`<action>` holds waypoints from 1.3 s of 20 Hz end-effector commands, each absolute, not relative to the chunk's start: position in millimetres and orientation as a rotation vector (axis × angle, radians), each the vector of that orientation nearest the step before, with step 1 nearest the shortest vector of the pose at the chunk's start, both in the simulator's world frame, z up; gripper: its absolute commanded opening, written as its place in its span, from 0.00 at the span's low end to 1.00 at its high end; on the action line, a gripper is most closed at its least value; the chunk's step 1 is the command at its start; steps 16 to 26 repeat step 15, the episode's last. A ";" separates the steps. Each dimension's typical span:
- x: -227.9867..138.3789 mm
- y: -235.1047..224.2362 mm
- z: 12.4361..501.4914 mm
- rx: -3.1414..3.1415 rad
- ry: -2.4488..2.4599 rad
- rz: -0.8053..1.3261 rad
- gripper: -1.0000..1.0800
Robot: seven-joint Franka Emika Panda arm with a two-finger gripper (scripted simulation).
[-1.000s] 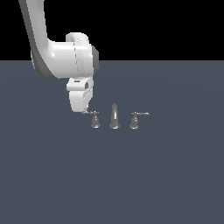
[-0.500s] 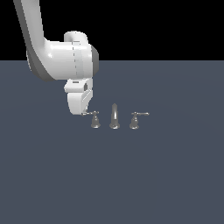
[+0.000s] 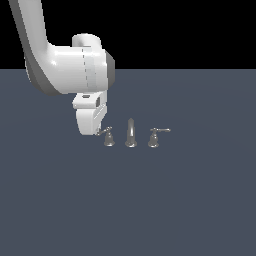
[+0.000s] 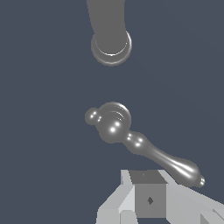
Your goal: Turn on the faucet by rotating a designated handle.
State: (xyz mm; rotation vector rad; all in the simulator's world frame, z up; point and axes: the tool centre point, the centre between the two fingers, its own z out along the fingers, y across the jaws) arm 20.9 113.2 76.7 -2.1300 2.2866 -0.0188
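Lever handle [image 3: 107, 134] on the faucet [image 3: 131, 134], at the set's left in the exterior view, now swung off its twin's [image 3: 156, 136] line. Gripper [image 3: 96, 131] lowered against lever tip; opening indiscernible, nothing visibly grasped. Probably turning underway.

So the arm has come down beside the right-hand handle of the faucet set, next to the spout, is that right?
Not quite. In the exterior view the gripper is beside the left-hand handle, not the right-hand handle, which stands alone past the spout. The rest holds.
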 end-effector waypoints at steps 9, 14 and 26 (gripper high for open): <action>-1.3 94.9 76.5 -2.144 2.286 -0.008 0.00; -15.8 82.4 76.6 -2.155 2.284 -0.001 0.00; -15.8 82.4 76.6 -2.155 2.284 -0.001 0.00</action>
